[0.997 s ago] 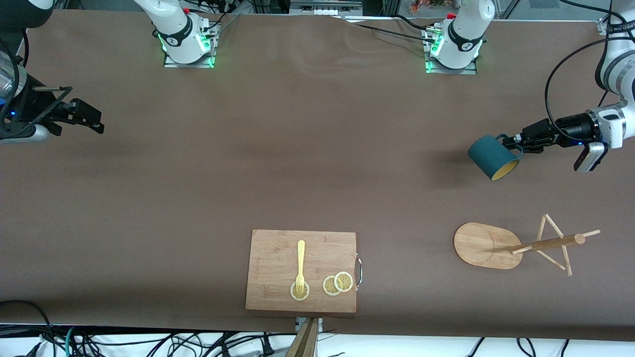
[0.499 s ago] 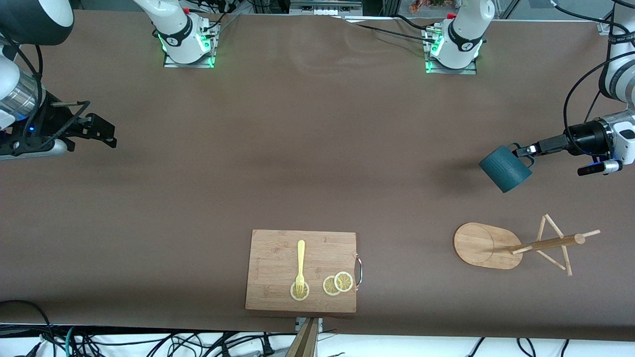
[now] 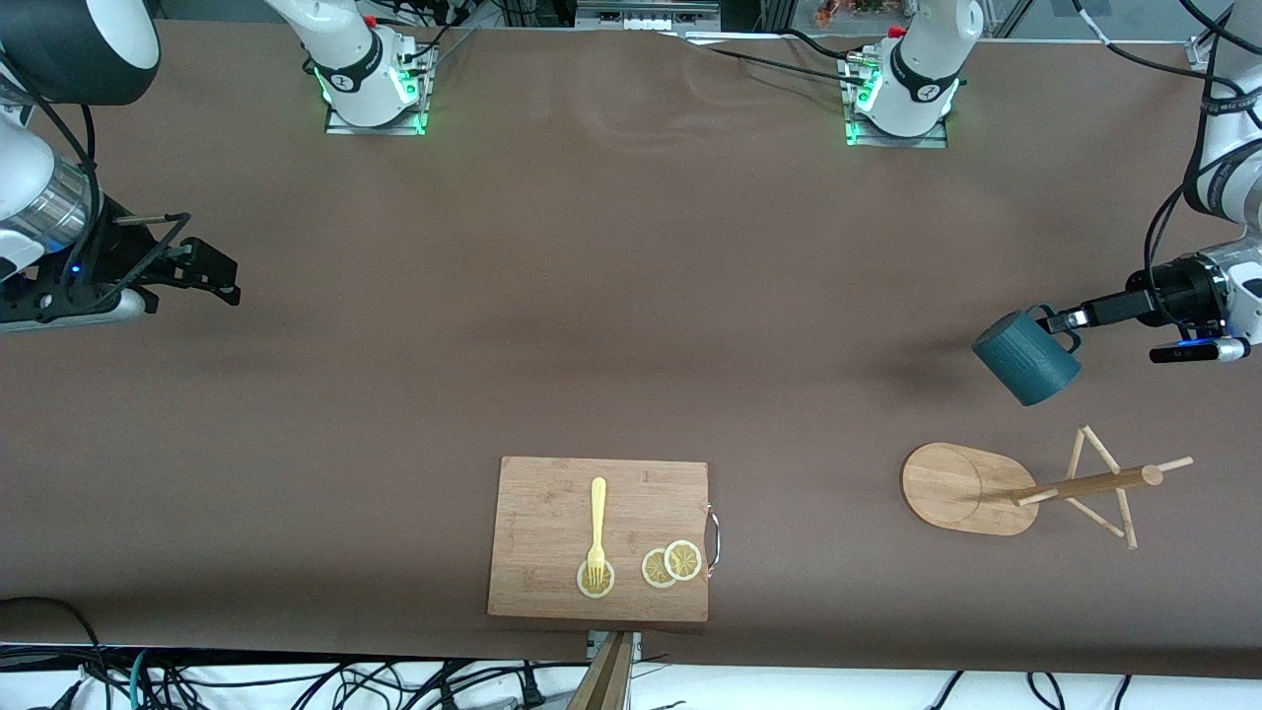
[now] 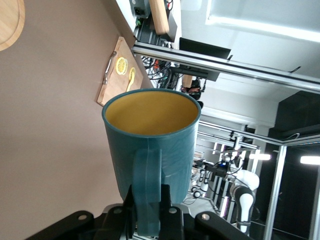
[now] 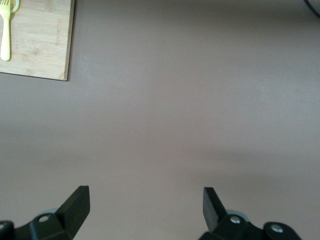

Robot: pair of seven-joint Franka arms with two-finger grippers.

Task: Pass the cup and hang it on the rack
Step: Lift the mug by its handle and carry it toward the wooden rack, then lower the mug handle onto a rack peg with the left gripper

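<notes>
Table (image 3: 631, 296): brown, fills frame.
Cutting board (image 3: 598, 537): lower centre, bearing fork (image 3: 596, 528).
Rack (image 3: 1025, 488): lower right.
Cup (image 3: 1025, 357): right, above rack, airborne.
Left gripper (image 3: 1063, 319): right edge, clamped on cup handle.
Right gripper (image 3: 212, 271): left edge, fingers wide, holding nothing.

A: Any writing to read anywhere?

B: None that I can make out. The round dark marks on the arm bases (image 3: 350, 77) at the top of the front view are too small to read.

A: The cup (image 4: 150, 145)?

B: Plain teal outside and yellow inside, with no print or label.

A: And the cutting board (image 3: 598, 537)?

B: Bare bamboo, with a small stamp near the edge too faint to read. The rack (image 3: 971, 488) and the table (image 3: 592, 296) carry no lettering.
</notes>
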